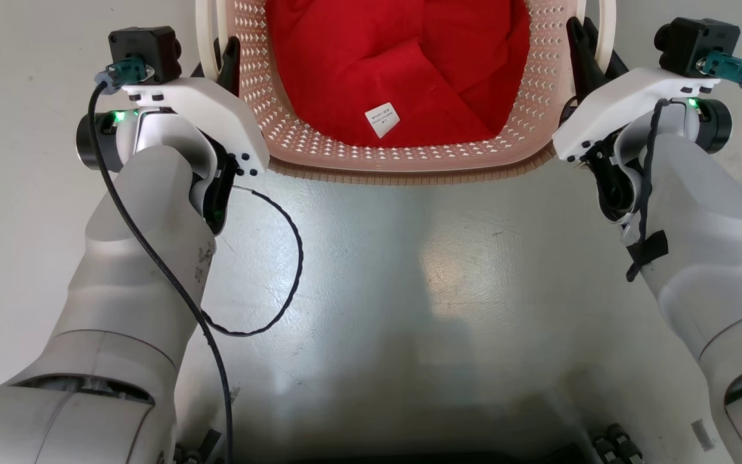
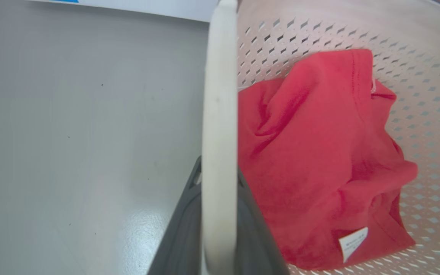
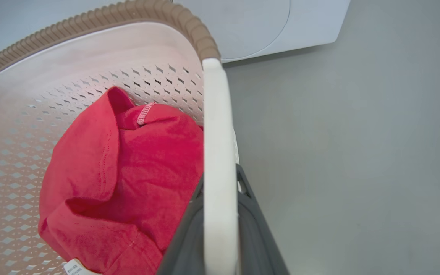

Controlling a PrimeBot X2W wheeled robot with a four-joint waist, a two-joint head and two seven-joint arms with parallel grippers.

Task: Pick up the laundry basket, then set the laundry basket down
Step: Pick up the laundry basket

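the laundry basket [image 1: 409,173] is straight ahead of the robot, over the grey floor [image 1: 409,290] and between the two arms, with a washing machine [image 3: 273,26] just beyond its far rim; whether its base rests on the floor cannot be told. a red garment [image 1: 397,58] with a white label [image 1: 382,120] is bunched inside

risks, as i judge them: each grip is on a thin, smooth loop handle, so the band could slide between the fingers once the weight comes on. if one arm rises ahead of the other, the basket would tip and the garment could slide to one side. pulling the arms apart or together could flex the handles or pop one free. the washing machine is near, so a forward swing might knock it

the left claw [image 1: 226,61] is clamped on the left loop handle [image 1: 203,32], its dark fingers [image 2: 181,236] pressed to either face of the white band. the right claw [image 1: 580,45] is clamped the same way on the right loop handle [image 1: 606,32], touching nothing else
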